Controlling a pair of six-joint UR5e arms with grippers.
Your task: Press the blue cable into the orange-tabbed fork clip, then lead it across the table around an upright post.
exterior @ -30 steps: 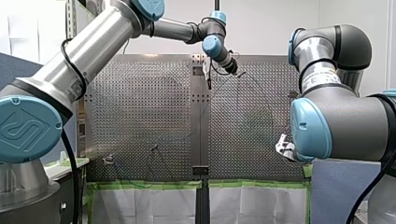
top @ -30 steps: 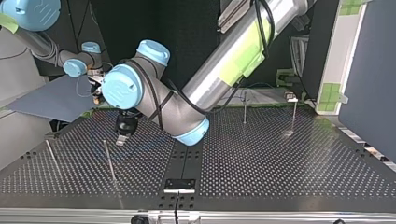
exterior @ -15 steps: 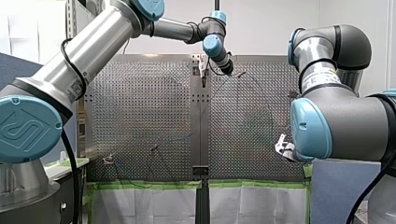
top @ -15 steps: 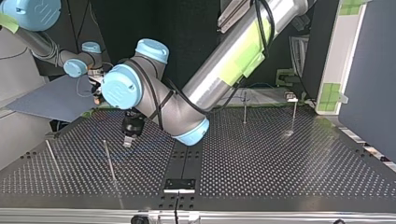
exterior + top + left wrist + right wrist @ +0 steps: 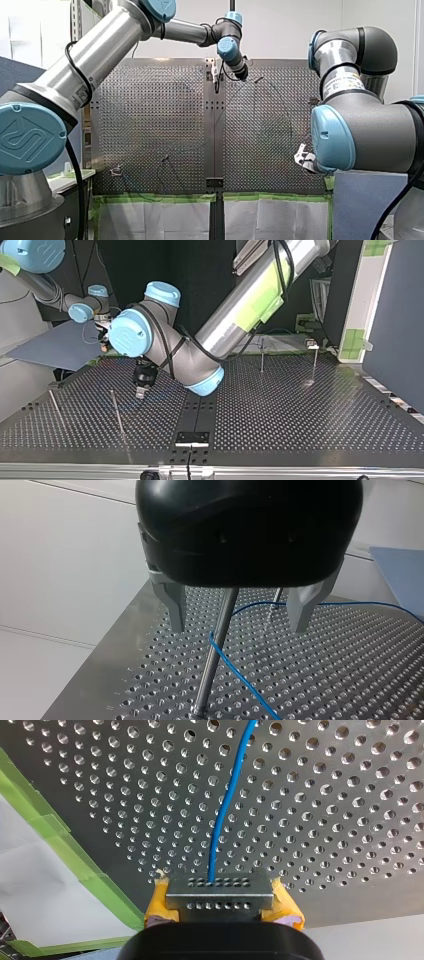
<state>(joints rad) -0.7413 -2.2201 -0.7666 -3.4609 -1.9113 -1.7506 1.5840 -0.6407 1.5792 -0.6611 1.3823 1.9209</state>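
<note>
cable (image 5: 225,805) clamped in right gripper (image 5: 218,892)

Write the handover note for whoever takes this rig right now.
Left claw: open, straddling an upright post, holding nothing.
Right claw: shut on the blue cable, near the table edge.
Cable: bends against that post, then runs on across the table.
Done: the cable appears to have been led to the post. Whether it sits in the fork clip cannot be seen.
Left: check the clip, confirm the bend holds, then release.
</note>
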